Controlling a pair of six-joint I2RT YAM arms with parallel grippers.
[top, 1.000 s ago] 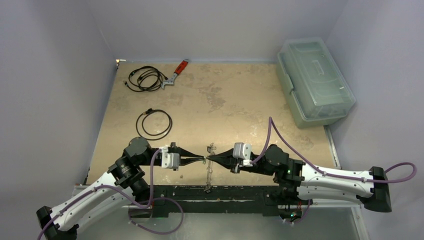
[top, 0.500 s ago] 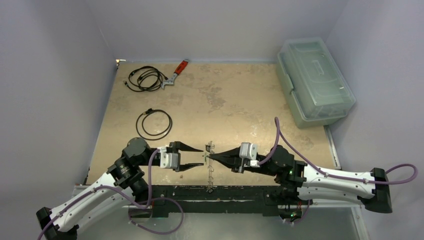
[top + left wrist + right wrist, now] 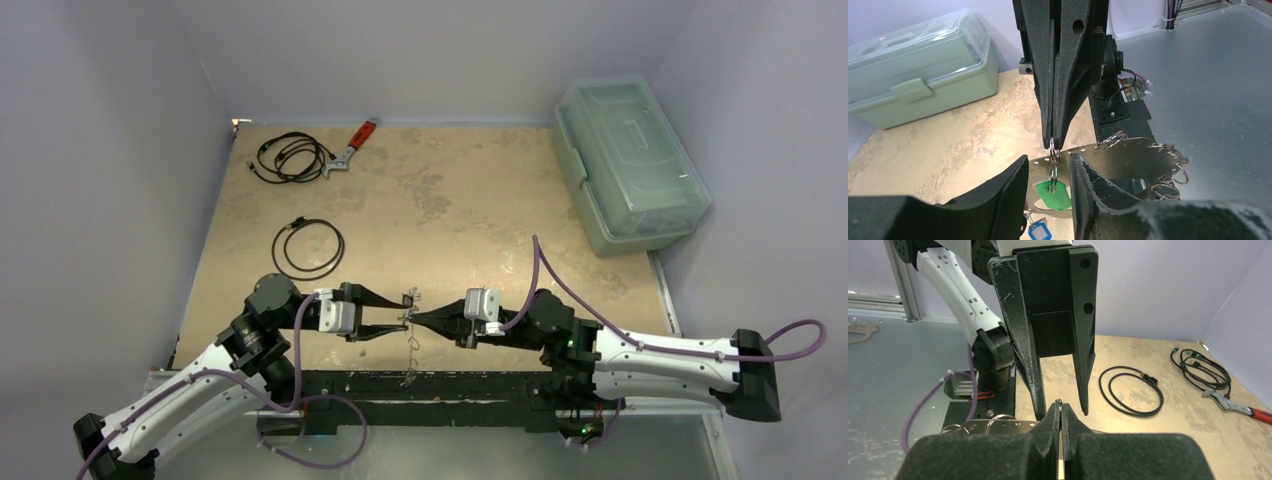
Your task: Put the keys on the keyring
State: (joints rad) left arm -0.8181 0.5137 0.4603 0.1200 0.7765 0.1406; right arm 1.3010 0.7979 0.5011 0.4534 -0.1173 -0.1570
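The keyring (image 3: 1133, 152) is a thin grey metal loop with holes and small split rings along its edge; it hangs near the table's front edge (image 3: 411, 345). My right gripper (image 3: 1060, 407) is shut on one small split ring at its rim, seen from the left wrist (image 3: 1054, 142). Below that ring hangs a key with a green tag (image 3: 1053, 194); a blue-tagged key (image 3: 1039, 232) dangles lower. My left gripper (image 3: 1049, 165) is open, its fingers on either side of the green tag's ring and touching nothing. From above, the two grippers meet tip to tip (image 3: 405, 316).
A pale green lidded box (image 3: 628, 165) stands at the back right. A red-handled wrench (image 3: 352, 148) and a coiled black cable (image 3: 290, 157) lie at the back left. A second black cable loop (image 3: 308, 248) lies just beyond my left arm.
My left gripper has opened from shut and let go of the green-tagged key. My right gripper drew right a little, then came back left with the keyring.
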